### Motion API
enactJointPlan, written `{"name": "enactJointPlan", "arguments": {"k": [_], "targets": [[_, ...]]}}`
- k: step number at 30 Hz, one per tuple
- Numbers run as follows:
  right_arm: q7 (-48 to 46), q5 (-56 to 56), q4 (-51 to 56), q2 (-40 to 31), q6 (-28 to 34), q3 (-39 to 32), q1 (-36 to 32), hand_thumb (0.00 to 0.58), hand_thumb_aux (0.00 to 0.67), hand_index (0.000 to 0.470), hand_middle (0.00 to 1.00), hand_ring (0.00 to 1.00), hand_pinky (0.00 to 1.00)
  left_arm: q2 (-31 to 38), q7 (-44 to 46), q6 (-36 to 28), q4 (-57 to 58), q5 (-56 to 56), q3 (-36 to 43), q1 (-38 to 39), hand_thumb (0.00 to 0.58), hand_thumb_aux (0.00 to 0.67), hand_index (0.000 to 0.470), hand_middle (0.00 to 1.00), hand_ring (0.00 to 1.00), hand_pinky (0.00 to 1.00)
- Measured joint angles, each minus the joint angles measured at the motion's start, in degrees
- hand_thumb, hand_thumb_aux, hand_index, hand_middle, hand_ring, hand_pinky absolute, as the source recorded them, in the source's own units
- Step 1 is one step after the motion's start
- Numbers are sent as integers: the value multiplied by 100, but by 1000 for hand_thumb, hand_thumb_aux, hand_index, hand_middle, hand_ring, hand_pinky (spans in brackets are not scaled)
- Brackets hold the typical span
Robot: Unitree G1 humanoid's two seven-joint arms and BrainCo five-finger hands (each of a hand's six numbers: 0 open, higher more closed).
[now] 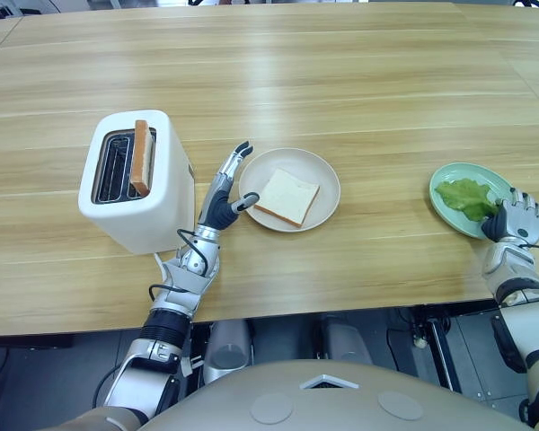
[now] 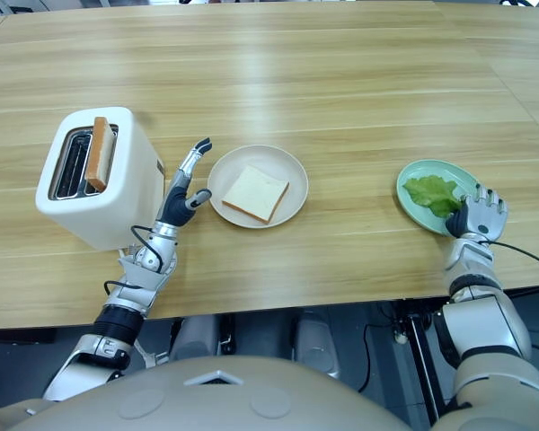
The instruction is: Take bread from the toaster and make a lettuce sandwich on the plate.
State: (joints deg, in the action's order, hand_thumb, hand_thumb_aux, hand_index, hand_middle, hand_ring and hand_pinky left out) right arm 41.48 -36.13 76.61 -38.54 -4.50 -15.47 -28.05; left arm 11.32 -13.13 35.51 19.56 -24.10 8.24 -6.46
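Left eye view: left robot hand (image 1: 223, 193) wide beside plate (image 1: 329, 180); right robot hand (image 1: 518, 218) at lettuce (image 1: 465, 196), grasp unclear

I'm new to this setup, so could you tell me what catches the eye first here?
A white toaster stands at the left, one bread slice sticking up from a slot. Mid-table, a second slice lies on a beige plate, with the open left hand beside it. At the right, the right hand is at a green plate of lettuce.

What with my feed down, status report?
Left hand open beside toaster. Right hand at lettuce, grip unclear. One slice on plate, one in toaster. Nothing blocking.
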Motion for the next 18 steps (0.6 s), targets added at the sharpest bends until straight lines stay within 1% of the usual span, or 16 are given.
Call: {"name": "enactJointPlan", "arguments": {"k": [4,7,14,18], "targets": [[552,-41,-224,16,-346,-61,-128,580,670,460,0,0,0,-17,-3,7,0,49,-17,0,0,0,0,0,0,0],[803,-63,-328,50,-491,-115,-192,580,670,460,0,0,0,-33,-4,16,6,75,-17,-3,0,0,0,0,0,0],[1148,-242,-602,57,-718,-312,-284,580,670,460,0,0,0,-38,-20,38,25,85,-17,-16,0,0,0,0,0,0],[1385,-367,-999,56,-895,-406,-294,580,670,460,0,0,0,-86,-45,41,65,84,-15,-38,0,0,0,0,0,0]]}}
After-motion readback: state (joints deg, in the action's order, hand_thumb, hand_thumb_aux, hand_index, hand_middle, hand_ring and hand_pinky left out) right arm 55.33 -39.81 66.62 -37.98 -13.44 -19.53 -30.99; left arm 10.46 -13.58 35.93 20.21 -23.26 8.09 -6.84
